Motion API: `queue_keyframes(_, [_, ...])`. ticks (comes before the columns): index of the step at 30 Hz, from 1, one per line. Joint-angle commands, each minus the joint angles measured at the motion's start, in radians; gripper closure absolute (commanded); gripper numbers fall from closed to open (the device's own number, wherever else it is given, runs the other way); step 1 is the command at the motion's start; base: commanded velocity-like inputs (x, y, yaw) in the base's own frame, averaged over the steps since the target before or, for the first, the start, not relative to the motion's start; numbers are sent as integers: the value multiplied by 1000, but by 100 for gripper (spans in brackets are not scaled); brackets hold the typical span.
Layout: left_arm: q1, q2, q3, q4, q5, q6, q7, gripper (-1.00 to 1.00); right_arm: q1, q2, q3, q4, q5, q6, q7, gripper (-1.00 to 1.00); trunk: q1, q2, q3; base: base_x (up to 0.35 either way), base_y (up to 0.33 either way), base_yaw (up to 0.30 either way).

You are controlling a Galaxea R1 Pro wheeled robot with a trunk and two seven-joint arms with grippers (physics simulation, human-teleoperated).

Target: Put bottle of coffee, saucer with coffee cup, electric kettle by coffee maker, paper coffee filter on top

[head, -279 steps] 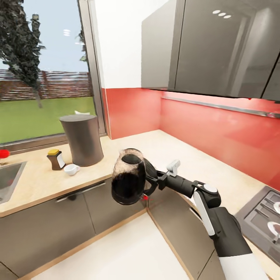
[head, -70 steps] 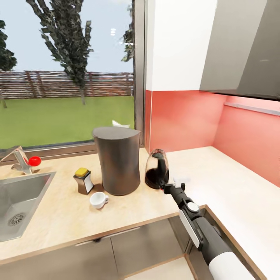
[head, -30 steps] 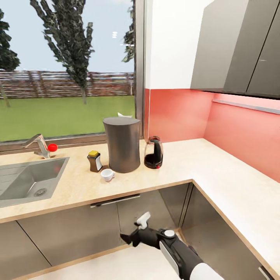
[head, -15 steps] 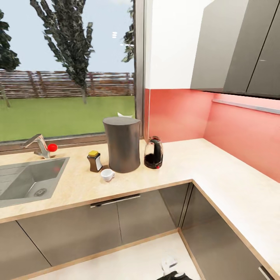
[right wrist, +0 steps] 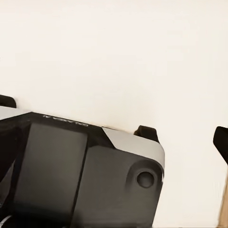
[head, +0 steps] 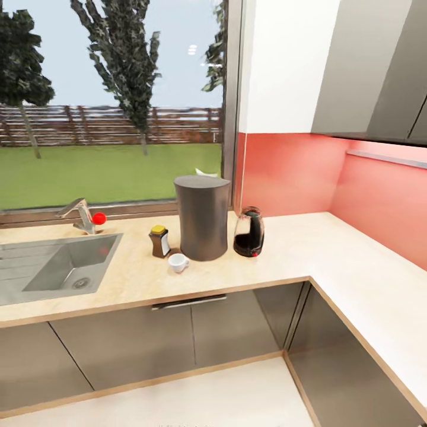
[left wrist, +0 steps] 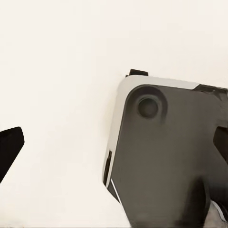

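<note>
The dark grey coffee maker [head: 203, 217] stands on the beige countertop [head: 279, 261] by the window. The black electric kettle [head: 249, 232] stands upright just to its right, apart from both grippers. To its left stands the coffee bottle [head: 159, 241] with a yellow lid. The white coffee cup [head: 177, 262] sits on the bare counter in front of the bottle. Something white [head: 205, 172] peeks out behind the maker's top; I cannot tell what it is. My left gripper [left wrist: 115, 147] and right gripper [right wrist: 113, 121] hang open over the pale floor, holding nothing.
A steel sink [head: 62, 267] with a faucet [head: 82, 213] and red knob lies at the counter's left. The counter turns a corner and runs along the red wall [head: 379, 196] at right. Grey cabinets [head: 178, 338] stand below. The robot's dark base [left wrist: 166, 156] sits under both grippers.
The right arm set the kettle down beside the coffee maker, let go and dropped out of the head view. The head camera has turned to the left.
</note>
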Motion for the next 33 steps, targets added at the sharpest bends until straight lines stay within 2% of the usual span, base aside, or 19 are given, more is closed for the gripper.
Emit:
queue_keyframes(1, [0,-3,8,33,-9,-4,-4,-100,23,-3,9,-2,-10,3,-6,-100,1,-2,-3,0,0,232])
queue_keyframes(6, [1,-3,8,54,-10,-6,-4,-100,81,-8,9,-2,-10,0,-5,-100,1,-2,-8,0,0,232])
queue_keyframes(8, [1,-2,8,56,-10,-6,-4,-100,90,-26,9,-3,-11,-1,-1,-100,1,-2,-10,0,0,232])
queue_keyframes(13, [1,-4,8,57,-9,-6,-4,-100,93,-40,9,-4,-14,-2,3,-100,1,-2,-15,0,0,223])
queue_keyframes(33, [1,-3,7,57,-10,-6,-4,-100,97,-46,9,-4,-13,-2,2,-100,1,-2,-39,0,0,195])
